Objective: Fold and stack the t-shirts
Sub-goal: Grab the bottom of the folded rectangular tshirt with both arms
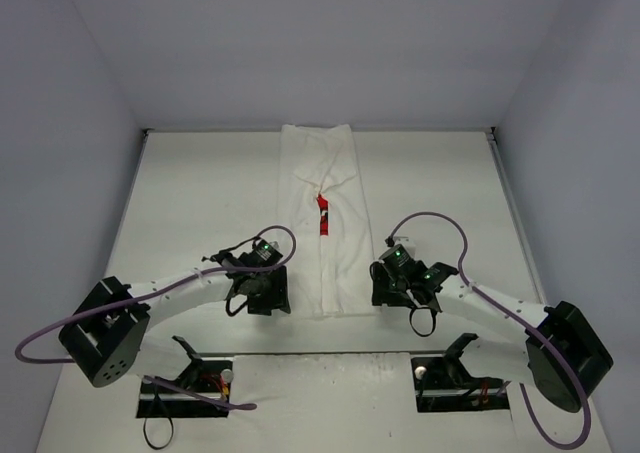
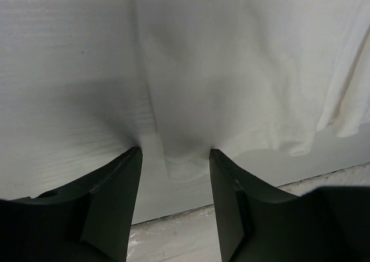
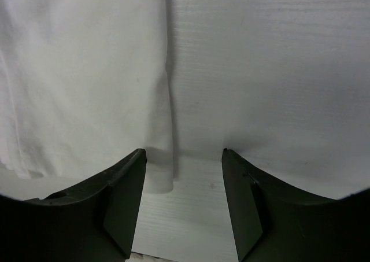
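One white t-shirt (image 1: 325, 223) lies folded into a long narrow strip down the middle of the table, with a sliver of its red print (image 1: 322, 216) showing at a crease. My left gripper (image 1: 272, 299) is low at the strip's near left corner. In the left wrist view the left gripper (image 2: 175, 152) is open, and the t-shirt's corner (image 2: 179, 163) lies flat between its fingertips. My right gripper (image 1: 385, 287) is at the near right corner. The right gripper (image 3: 184, 152) is open too, the t-shirt's corner (image 3: 157, 169) just inside its left finger (image 3: 124, 187).
The white table (image 1: 200, 203) is enclosed by pale walls at the back and both sides. Purple cables (image 1: 440, 223) loop over both arms. The arm bases (image 1: 190, 383) sit at the near edge, and the table's near edge (image 2: 173, 213) shows right under the left gripper.
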`<action>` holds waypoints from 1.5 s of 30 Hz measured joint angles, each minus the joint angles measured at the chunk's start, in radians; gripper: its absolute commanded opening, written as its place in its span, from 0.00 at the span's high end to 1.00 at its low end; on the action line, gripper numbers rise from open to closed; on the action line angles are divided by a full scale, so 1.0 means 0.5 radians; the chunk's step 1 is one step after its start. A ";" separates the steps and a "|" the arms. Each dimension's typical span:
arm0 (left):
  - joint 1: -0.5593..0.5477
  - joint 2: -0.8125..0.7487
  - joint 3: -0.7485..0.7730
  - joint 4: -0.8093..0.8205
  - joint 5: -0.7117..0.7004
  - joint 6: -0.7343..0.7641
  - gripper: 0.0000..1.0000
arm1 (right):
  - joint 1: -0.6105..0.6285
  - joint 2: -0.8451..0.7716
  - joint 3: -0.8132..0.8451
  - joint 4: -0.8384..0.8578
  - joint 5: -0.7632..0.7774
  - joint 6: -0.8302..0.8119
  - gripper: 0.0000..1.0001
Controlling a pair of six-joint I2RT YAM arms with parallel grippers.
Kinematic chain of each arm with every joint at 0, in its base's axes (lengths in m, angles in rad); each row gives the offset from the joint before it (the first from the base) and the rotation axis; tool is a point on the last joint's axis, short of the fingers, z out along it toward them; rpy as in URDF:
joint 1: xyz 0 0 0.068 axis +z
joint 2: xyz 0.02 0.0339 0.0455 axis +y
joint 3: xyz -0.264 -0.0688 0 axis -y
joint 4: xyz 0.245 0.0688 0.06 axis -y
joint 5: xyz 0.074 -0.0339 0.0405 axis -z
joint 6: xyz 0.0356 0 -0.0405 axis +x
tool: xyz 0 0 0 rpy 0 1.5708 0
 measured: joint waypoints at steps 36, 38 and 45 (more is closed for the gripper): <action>-0.084 0.128 0.002 0.073 0.142 -0.077 1.00 | 0.211 -0.136 -0.172 0.171 -0.064 0.481 0.89; -0.084 0.129 0.003 0.071 0.142 -0.071 1.00 | 0.211 -0.135 -0.176 0.168 -0.064 0.490 0.99; -0.084 0.050 0.027 -0.050 0.086 0.003 1.00 | 0.231 -0.132 -0.156 0.098 -0.051 0.492 1.00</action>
